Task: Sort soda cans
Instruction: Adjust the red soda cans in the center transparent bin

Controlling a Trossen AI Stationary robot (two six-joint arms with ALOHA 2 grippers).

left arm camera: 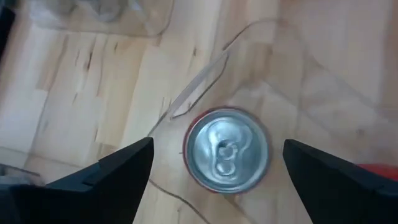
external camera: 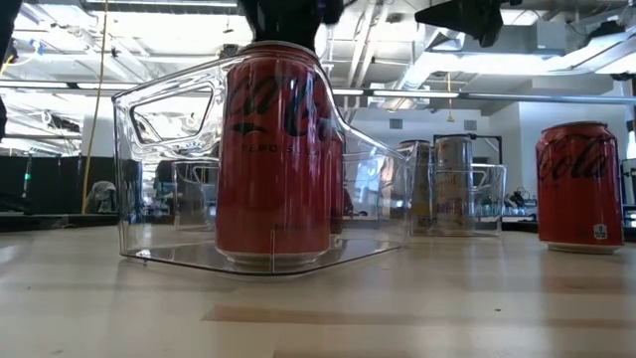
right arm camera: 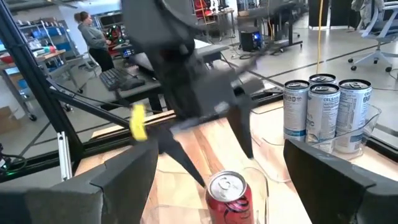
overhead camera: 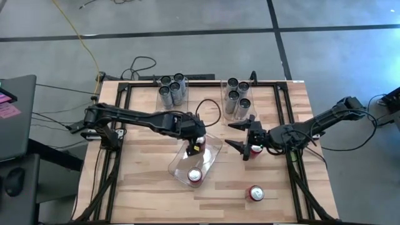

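A clear bin (overhead camera: 209, 155) lies mid-table with two red soda cans in it. One can (overhead camera: 195, 177) stands at the bin's near end. The other (left arm camera: 227, 151) stands upright just below my left gripper (overhead camera: 195, 144). That gripper is open and points steeply down, a finger on either side of the can's silver top and clear of it. My right gripper (overhead camera: 240, 136) hovers open to the bin's right, holding nothing, and faces the left gripper. A third red can (overhead camera: 255, 193) stands on the bare table near the front edge.
Two clear bins at the far edge hold upright silver cans, one just left (overhead camera: 172, 90) of centre and one just right (overhead camera: 237, 99) of centre. A red patch (overhead camera: 256, 149) shows under the right gripper's body. A black cable (overhead camera: 209, 109) loops out from the left gripper above the table.
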